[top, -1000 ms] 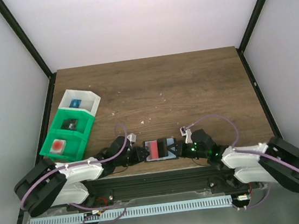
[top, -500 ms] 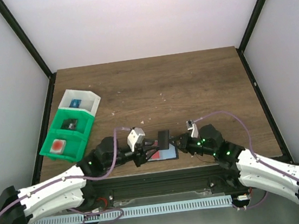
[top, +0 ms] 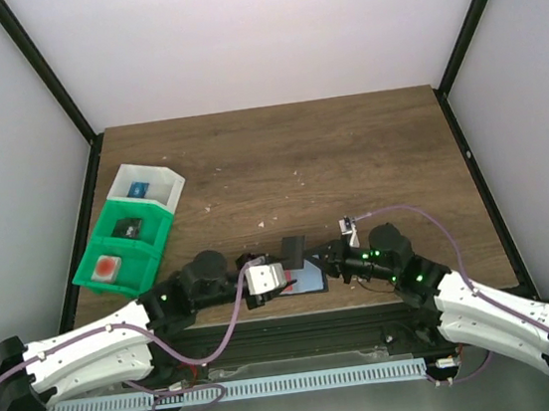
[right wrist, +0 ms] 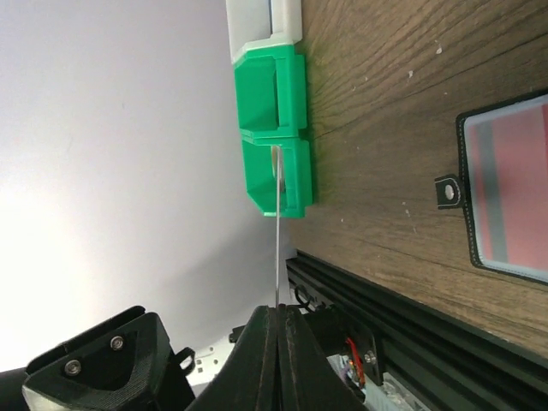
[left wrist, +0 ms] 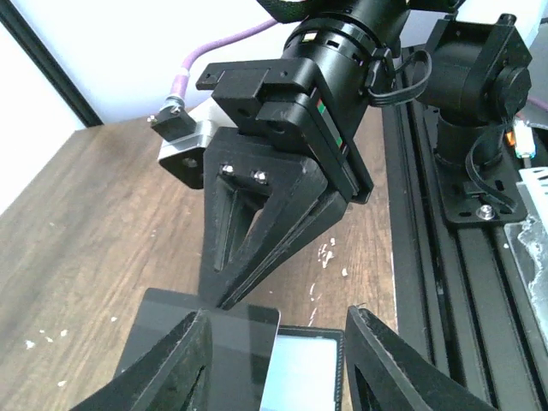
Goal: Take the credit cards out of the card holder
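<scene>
The card holder (top: 310,281) lies open on the table near the front edge. Its black rim and a reddish card (right wrist: 518,184) in one pocket show in the right wrist view; a grey-blue panel (left wrist: 304,377) shows in the left wrist view. My right gripper (top: 313,258) is shut on a dark card (top: 294,251) and holds it above the holder. That card appears edge-on in the right wrist view (right wrist: 276,231) and flat in the left wrist view (left wrist: 205,338). My left gripper (top: 276,283) is open and empty over the holder's left part, one finger in front of the held card and the other past its edge.
A green bin (top: 124,246) joined to a white bin (top: 147,187) stands at the table's left edge, with small items inside. The black rail (top: 290,329) runs along the table's front edge, close under both grippers.
My right gripper has lifted the dark card up out of the holder. My left arm has stretched out and its gripper has turned and shifted right over the holder.
</scene>
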Available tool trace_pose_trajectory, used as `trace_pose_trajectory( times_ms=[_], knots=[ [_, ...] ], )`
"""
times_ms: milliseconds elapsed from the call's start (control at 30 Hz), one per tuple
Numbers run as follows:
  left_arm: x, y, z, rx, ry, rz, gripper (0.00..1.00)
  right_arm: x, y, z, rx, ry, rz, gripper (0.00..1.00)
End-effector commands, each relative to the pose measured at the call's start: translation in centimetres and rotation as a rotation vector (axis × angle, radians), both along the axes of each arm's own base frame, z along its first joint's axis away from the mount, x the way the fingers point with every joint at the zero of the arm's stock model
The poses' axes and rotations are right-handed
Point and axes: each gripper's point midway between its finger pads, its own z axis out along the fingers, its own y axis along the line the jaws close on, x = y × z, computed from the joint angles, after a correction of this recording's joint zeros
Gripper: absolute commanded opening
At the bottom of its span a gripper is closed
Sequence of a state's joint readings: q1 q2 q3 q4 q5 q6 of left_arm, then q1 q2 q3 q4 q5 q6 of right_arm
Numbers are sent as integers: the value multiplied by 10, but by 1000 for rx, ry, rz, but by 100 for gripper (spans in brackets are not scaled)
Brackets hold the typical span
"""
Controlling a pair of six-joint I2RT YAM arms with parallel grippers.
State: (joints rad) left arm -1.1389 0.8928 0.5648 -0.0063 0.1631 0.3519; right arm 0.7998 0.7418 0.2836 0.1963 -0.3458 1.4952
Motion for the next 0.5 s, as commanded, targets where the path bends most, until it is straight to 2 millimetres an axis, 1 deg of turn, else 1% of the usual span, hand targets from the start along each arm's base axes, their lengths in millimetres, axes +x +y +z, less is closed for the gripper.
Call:
trace_pose_trajectory(
  times_ms=[0, 67, 167, 267, 400, 467],
  knots=[
    [0, 11, 3, 18, -191, -30, 46, 3, -1, 28, 90, -9, -20, 1],
    [2, 14, 1, 32, -214, -17, 47, 2, -1, 30, 111, -3, -18, 1],
    [4, 14, -13, 107, -220, -25, 47, -1, 1, 30, 133, 4, -4, 0],
    [10, 12, -22, 148, -221, -7, 47, -2, 1, 32, 154, 4, 4, 1],
    [14, 8, -19, 135, -228, 2, 46, -5, 3, 34, 173, 4, 20, 0],
    [19, 8, -20, 138, -242, 27, 46, -5, 3, 34, 172, 3, 22, 1]
  ],
)
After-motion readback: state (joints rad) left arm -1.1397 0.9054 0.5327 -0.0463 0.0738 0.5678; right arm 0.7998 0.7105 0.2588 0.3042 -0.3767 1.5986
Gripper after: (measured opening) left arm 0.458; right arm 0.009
